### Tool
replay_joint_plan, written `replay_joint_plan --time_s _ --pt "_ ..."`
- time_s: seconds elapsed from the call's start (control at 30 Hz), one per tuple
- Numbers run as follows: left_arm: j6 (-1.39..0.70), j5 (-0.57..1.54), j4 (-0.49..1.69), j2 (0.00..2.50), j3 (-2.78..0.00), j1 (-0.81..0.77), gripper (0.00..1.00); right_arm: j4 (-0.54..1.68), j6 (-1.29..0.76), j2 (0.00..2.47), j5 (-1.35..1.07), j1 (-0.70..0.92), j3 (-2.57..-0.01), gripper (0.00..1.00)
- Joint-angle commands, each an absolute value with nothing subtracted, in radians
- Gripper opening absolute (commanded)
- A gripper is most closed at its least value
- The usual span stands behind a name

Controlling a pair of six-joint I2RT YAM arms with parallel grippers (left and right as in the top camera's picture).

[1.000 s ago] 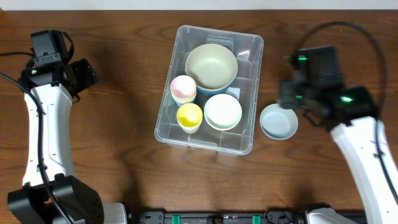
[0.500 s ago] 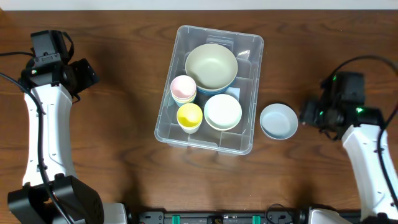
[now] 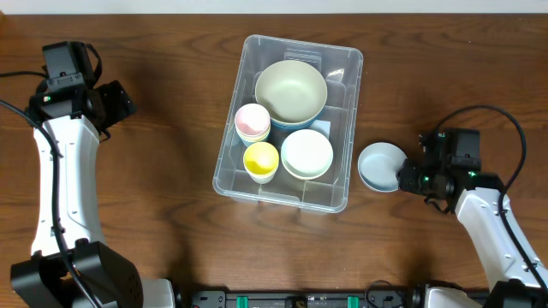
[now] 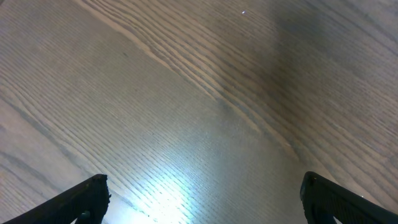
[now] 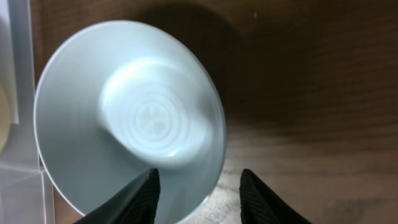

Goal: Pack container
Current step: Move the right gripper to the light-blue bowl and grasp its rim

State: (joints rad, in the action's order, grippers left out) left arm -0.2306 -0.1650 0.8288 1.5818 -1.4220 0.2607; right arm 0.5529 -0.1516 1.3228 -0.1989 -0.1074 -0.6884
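Note:
The container (image 3: 352, 62), a large clear bin, stands mid-table and holds a big pale green bowl (image 3: 291, 90), a pink cup (image 3: 252, 120), a yellow cup (image 3: 261, 160) and a white bowl (image 3: 306, 152). A light blue bowl (image 3: 379, 165) sits on the table just right of it. My right gripper (image 3: 409, 176) is low at that bowl's right rim. In the right wrist view its open jaws (image 5: 199, 177) straddle the light blue bowl's (image 5: 124, 106) rim, one finger inside, one outside. My left gripper (image 3: 120, 101) stays far left, open (image 4: 205, 186) over bare wood.
The container's clear wall (image 5: 18, 93) stands close beside the light blue bowl on its left. A black cable (image 3: 505, 128) loops above the right arm. Dark wooden tabletop (image 3: 163, 214) surrounds everything.
My right arm has swung down toward the table's front and brought its gripper to the light blue bowl's right rim, jaws narrowing. The left arm and the bowls have not moved.

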Motion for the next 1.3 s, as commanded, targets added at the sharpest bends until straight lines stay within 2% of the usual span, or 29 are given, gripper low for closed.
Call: replay_joint_plan --time_s 0.0,0.23,0.37,0.47,0.57,0.67,0.8,0.97,1.13,1.27 --pt "-0.221 -0.177 0.828 1.562 -1.448 0.263 0.98 0.526 -0.142 1.322 -0.234 -0.111 -0.663 0.41" --pt "-0.221 -0.177 0.828 1.562 -1.448 0.263 0.98 0.482 -0.161 1.336 -0.234 -0.111 -0.636 0.4" --pt "-0.221 -0.177 0.828 1.562 -1.448 0.263 0.98 0.467 -0.163 1.363 -0.233 -0.111 -0.636 0.15" --pt "-0.221 -0.177 0.828 1.562 -1.448 0.263 0.98 0.452 -0.172 1.395 -0.233 -0.111 -0.636 0.08" --pt "-0.221 -0.177 0.828 1.562 -1.448 0.263 0.98 0.422 -0.172 1.423 -0.233 -0.111 -0.636 0.09" --pt "-0.221 -0.177 0.828 1.562 -1.448 0.263 0.98 0.406 -0.175 1.433 -0.234 -0.111 -0.636 0.2" --pt "-0.221 -0.177 0.828 1.562 -1.448 0.263 0.98 0.396 -0.179 1.433 -0.233 -0.111 -0.636 0.25" --pt "-0.221 -0.177 0.828 1.562 -1.448 0.263 0.98 0.383 -0.179 1.434 -0.234 -0.111 -0.636 0.2" --pt "-0.221 -0.177 0.828 1.562 -1.448 0.263 0.98 0.35 -0.179 1.44 -0.233 -0.111 -0.636 0.22" --pt "-0.221 -0.177 0.828 1.562 -1.448 0.263 0.98 0.333 -0.179 1.443 -0.233 -0.111 -0.636 0.12"
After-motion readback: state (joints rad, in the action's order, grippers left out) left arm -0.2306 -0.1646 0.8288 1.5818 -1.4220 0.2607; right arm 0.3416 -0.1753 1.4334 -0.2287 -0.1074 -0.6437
